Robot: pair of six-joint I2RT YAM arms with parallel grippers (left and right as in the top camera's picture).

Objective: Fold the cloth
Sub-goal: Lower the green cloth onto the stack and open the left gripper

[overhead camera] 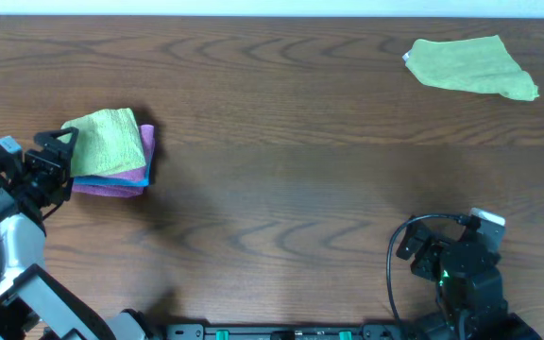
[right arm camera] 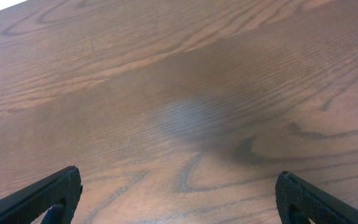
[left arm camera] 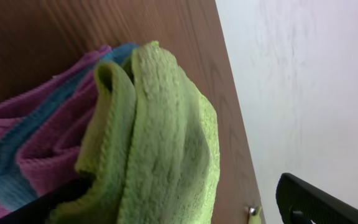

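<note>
Brown wood-grain counter (overhead camera: 281,189): the cloth (overhead camera: 110,140) lies folded atop a pink cloth (overhead camera: 111,182); left fingers (left arm camera: 316,202) spread at its edge, right fingers (right arm camera: 48,194) spread above the counter

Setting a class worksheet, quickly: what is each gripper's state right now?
Left gripper: open, at the folded green cloth.
Right gripper: open, holding nothing.

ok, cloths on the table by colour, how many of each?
Green: 2 (folded green cloth, loose green cloth)
Pink: 2 (pink cloths, under the folded green one)
Blue: 1 (blue cloth, between the pink ones)
Total: 5
</note>
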